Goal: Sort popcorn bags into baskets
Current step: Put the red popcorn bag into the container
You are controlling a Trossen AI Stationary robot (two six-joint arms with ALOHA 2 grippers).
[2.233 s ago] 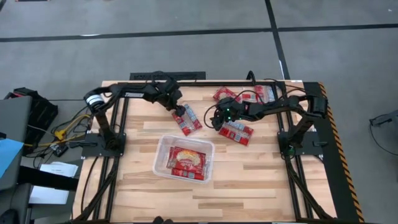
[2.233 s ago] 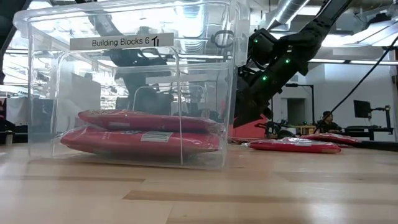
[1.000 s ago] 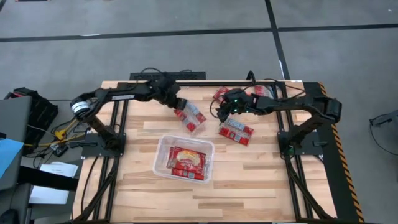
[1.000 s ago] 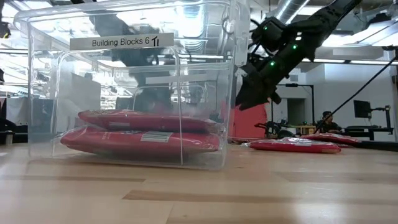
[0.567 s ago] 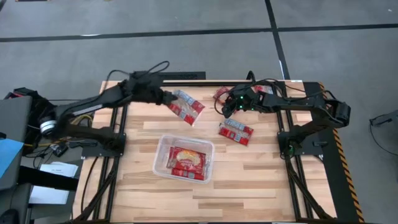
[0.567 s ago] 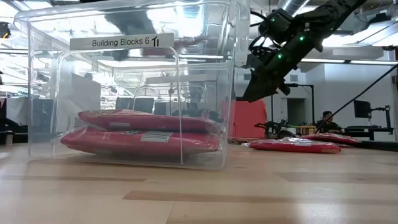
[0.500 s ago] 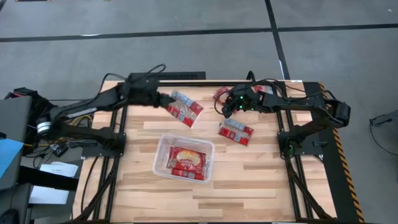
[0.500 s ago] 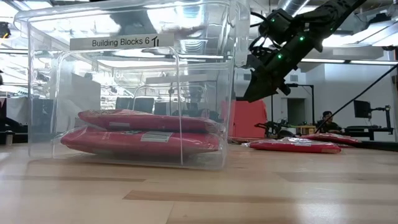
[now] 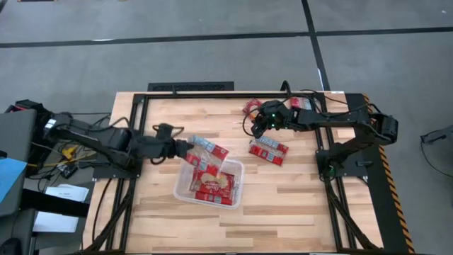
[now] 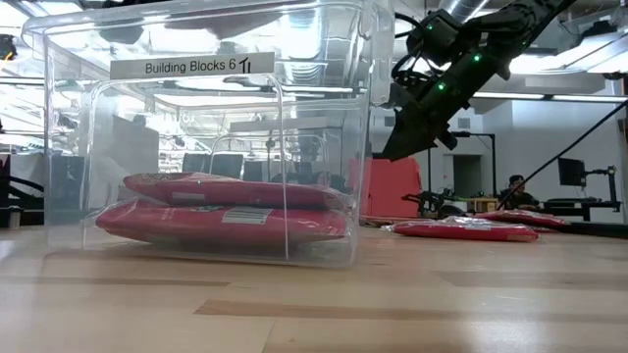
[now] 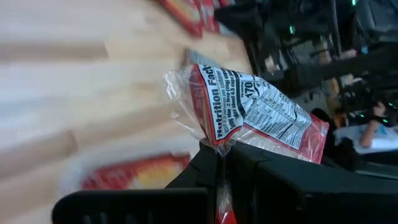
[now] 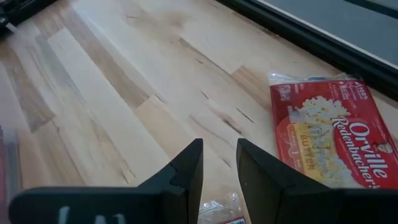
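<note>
Jaws on my left gripper [image 9: 185, 149] are clamping a popcorn bag [image 9: 204, 154] over the tub [image 9: 182, 190], frame centre. Left wrist: I'm centring the bag before release. Right gripper [image 9: 255, 129]: jaws apart, upper right.

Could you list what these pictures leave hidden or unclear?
- Low view: the left gripper and its popcorn bag do not show.
- Low view: the count of bags in the clear tub is blurred by its walls.
- Right wrist view: the bag under the right gripper is cut off.
</note>
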